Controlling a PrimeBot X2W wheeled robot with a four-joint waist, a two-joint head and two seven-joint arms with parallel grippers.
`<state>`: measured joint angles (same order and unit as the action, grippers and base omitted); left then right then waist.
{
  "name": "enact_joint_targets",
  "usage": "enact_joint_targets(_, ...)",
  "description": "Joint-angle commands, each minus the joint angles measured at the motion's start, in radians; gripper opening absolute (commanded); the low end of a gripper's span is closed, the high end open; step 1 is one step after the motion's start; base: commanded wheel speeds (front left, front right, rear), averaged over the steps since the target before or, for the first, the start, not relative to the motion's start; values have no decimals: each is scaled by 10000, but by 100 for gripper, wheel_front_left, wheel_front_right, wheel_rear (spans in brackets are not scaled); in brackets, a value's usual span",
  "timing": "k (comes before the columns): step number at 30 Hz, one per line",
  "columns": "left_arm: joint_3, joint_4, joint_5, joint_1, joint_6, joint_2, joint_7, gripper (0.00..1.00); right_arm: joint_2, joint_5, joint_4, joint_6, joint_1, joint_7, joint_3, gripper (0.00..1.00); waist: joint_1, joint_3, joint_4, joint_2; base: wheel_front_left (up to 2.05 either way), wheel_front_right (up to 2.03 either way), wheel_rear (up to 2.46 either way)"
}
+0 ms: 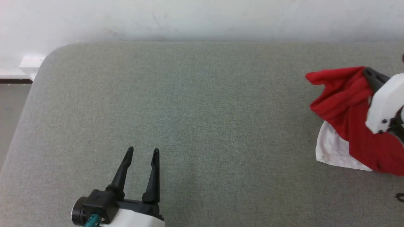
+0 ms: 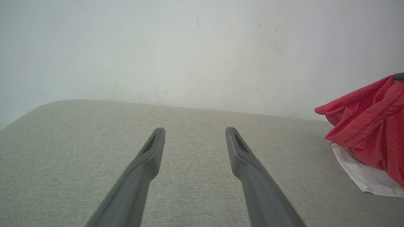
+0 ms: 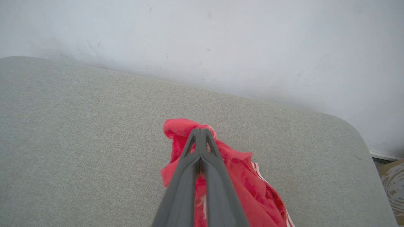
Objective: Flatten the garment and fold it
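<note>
The garment point(image 1: 344, 101) is bunched in a heap toward the right end of the table point(image 1: 202, 110), not yet flattened.

Nearest the table's front edge, left of its middle, the left gripper point(image 1: 143, 151) hovers over bare cloth with its fingers spread, holding nothing. It is well apart from the garment.

Farther in, toward the table's right end, the right gripper point(image 3: 200, 130) has its fingers pressed together on a red fold at the top of the heap. That fold is raised off the table. The rest of the red cloth hangs down crumpled, and a white sleeve point(image 1: 334, 151) lies flat on the table beneath it. Beyond the table's far edge is the wall point(image 1: 202, 19).

The pinch looks narrow and close to the fold's edge, so a quick pull toward the table's middle could let the jersey slide out. How many layers sit between the fingers cannot be told. If there are several, lifting would carry the heap as one lump instead of opening it. The sleeve could drag and tuck under the body, leaving a hidden crease. With only one hold, the garment may twist as it hangs.
</note>
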<state>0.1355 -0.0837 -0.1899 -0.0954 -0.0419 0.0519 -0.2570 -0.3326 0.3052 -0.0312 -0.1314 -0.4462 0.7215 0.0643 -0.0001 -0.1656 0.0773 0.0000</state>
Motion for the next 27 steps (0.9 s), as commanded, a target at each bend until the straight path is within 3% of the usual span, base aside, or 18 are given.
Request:
enact_joint_targets(1, -35, 15, -65, -109, 39, -16, -47, 100, 96, 127, -41, 7, -42, -164, -194, 0, 1, 71, -36, 0, 0, 0, 0)
enact_joint_targets(9, 83, 77, -103, -10, 0, -16, -47, 100, 1204, 354, 684, 7, -1387, -878, -2467, 0, 1, 79, 136, 0, 0, 0, 0)
enact_joint_targets(16, 294, 260, -173, 37, -69, -16, -47, 100, 2481, 543, 2937, 7, -2693, -1913, -4712, 0, 1, 27, 653, 0, 0, 0, 0)
enact_joint_targets(23, 548, 485, -266, 177, -142, -16, -47, 100, 2811, 770, 5919, 7, -2690, -3203, -6054, 0, 1, -165, 1371, 0, 0, 0, 0)
enact_joint_targets(27, 632, 572, -325, 284, -161, -16, -47, 100, 2819, 1090, 6965, 7, -2727, -3718, -6765, 0, 1, -310, 1642, 0, 0, 0, 0)
